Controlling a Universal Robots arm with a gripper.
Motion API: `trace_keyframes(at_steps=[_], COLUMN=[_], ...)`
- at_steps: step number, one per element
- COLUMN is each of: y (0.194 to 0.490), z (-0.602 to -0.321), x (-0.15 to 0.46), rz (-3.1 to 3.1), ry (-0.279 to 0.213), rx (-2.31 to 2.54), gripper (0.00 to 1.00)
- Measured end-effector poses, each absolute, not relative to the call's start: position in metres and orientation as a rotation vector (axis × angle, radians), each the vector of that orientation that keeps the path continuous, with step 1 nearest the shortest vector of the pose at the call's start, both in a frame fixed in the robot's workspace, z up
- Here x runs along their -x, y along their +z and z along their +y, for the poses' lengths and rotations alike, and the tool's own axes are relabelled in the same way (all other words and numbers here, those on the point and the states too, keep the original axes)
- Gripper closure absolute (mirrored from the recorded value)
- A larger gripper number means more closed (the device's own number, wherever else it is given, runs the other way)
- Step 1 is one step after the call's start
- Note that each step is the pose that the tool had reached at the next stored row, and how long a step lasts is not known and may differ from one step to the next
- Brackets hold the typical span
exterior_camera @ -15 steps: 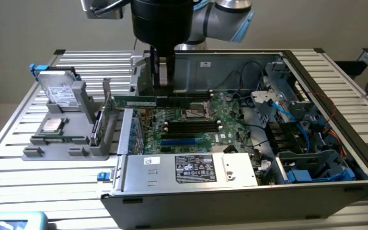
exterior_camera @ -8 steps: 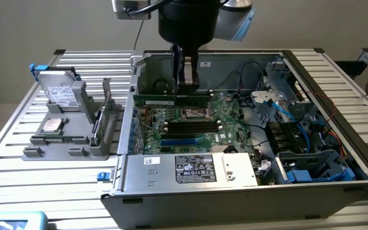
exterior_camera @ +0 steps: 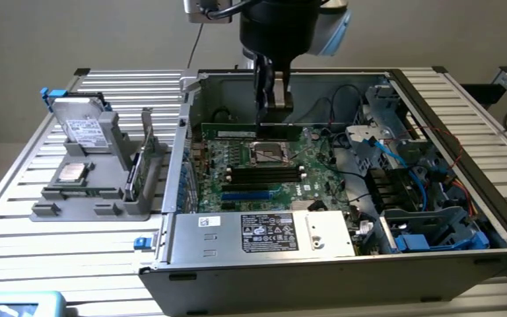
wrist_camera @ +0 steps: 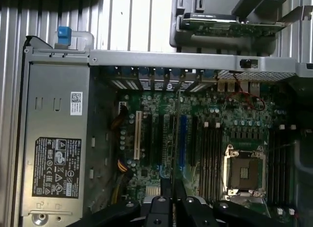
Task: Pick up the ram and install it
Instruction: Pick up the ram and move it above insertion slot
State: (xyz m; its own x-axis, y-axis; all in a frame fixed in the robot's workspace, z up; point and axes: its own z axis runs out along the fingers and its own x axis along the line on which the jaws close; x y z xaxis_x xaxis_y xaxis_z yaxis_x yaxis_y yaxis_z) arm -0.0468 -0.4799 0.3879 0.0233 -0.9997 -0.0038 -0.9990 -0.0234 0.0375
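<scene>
Pincer [exterior_camera: 271, 117] clenched on the ram [exterior_camera: 236, 132], held edge-down over the main board [exterior_camera: 324, 165] inside the open computer case [exterior_camera: 324, 277].
It looks light and stiff but fragile, so a mid-length grip on the top edge suits it.

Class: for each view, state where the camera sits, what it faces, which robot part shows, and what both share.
Exterior view: off the arm, high, angled down into the open computer case; arm and gripper show, gripping the ram.
Wrist view: on the wrist, facing straight down onto the motherboard; the gripper shows.
Both share: processor socket, power supply, ram.
</scene>
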Motion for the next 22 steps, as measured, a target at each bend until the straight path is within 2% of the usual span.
trace_keyframes(at_steps=[8,22], y=[0.384,0.377], z=[-0.462,-0.418], x=[0.037,0.02], rz=[-2.19,-2.189], ry=[-0.017,-0.004], rx=[-2.243,-2.242], gripper=[0.86,0.86])
